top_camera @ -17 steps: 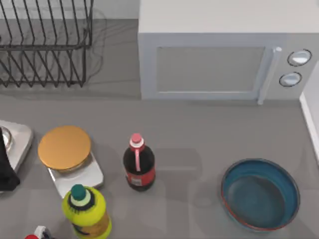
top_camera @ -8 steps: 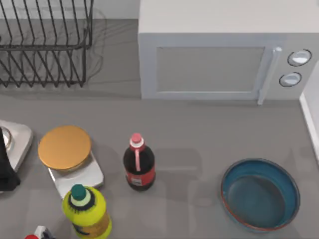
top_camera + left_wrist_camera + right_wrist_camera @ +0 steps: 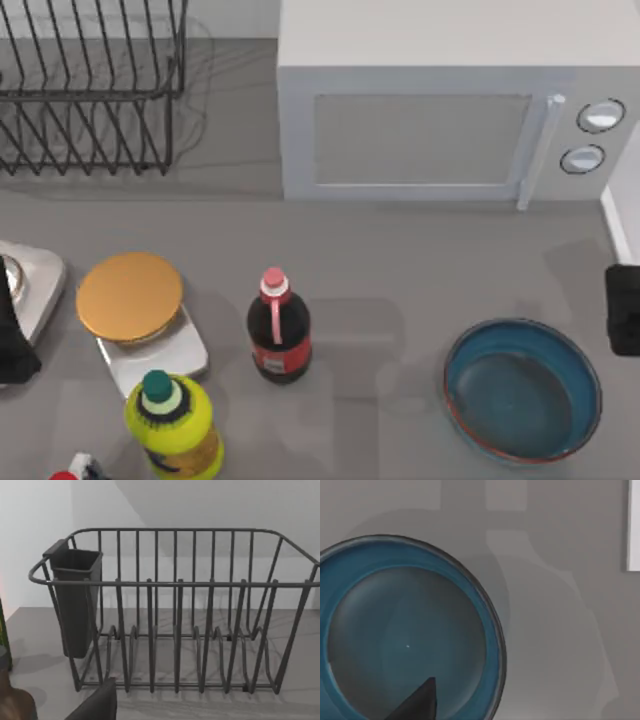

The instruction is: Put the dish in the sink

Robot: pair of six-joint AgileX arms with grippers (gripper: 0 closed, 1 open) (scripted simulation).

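1. Right gripper [image 3: 623, 309] shows as a dark block at the right edge of the top view, just above and right of the dish [image 3: 522, 390]; whether it is spread or pressed together I cannot tell
2. Dish sits upright on the grey worktop [image 3: 400, 270] at lower right of the top view, empty, well right of the cola bottle [image 3: 277, 328]
3. Left gripper [image 3: 12, 335] is a dark shape at the left edge, beside a silver object [image 3: 30, 285]; its state I cannot tell
4. Golden-orange disc [image 3: 130, 296] rests on a silver base, with a yellow bottle [image 3: 172, 425] below it
5. Wire rack [image 3: 90, 85] stands upper left, microwave [image 3: 450, 110] upper right
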